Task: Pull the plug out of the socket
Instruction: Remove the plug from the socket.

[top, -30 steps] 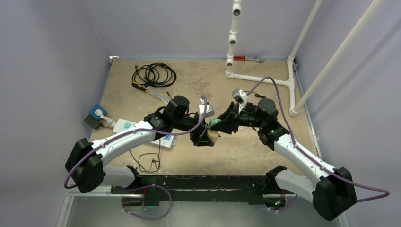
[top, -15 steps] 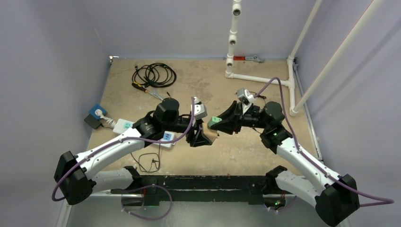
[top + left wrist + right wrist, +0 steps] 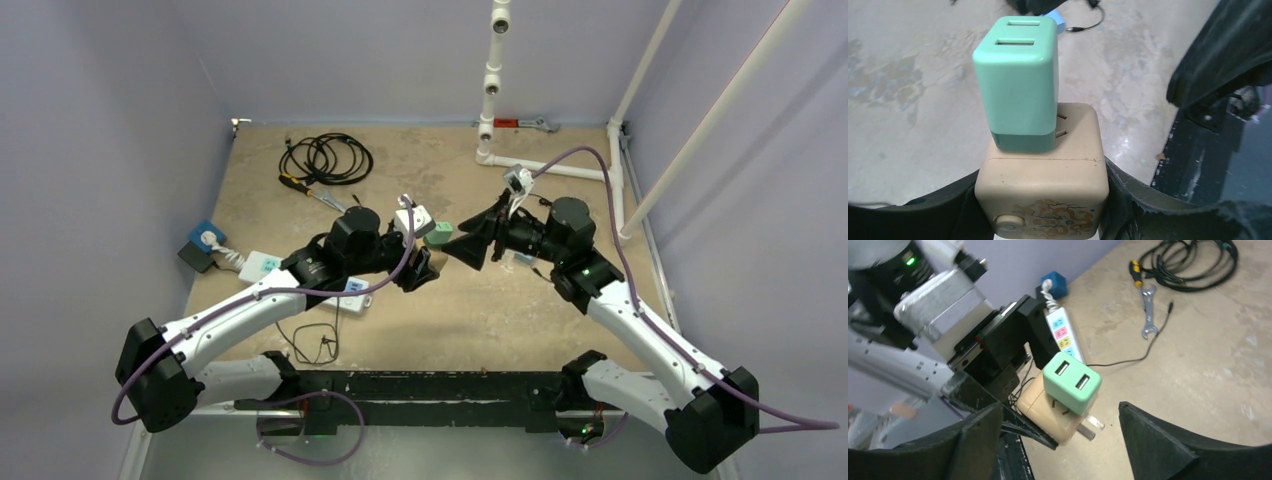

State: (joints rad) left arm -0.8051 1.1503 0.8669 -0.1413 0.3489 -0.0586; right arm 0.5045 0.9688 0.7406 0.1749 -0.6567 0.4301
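The tan socket block (image 3: 1042, 175) is clamped in the left pincer (image 3: 420, 270) and is held up over the middle of the table (image 3: 500, 310). The green plug (image 3: 1018, 95) is not yet pulled out and is stuck in the block's top. The right pincer (image 3: 1060, 410) is spread wide apart just in front of the plug, and nothing is gripped in it. Next, it should be shut on the plug's sides and pulled straight away.
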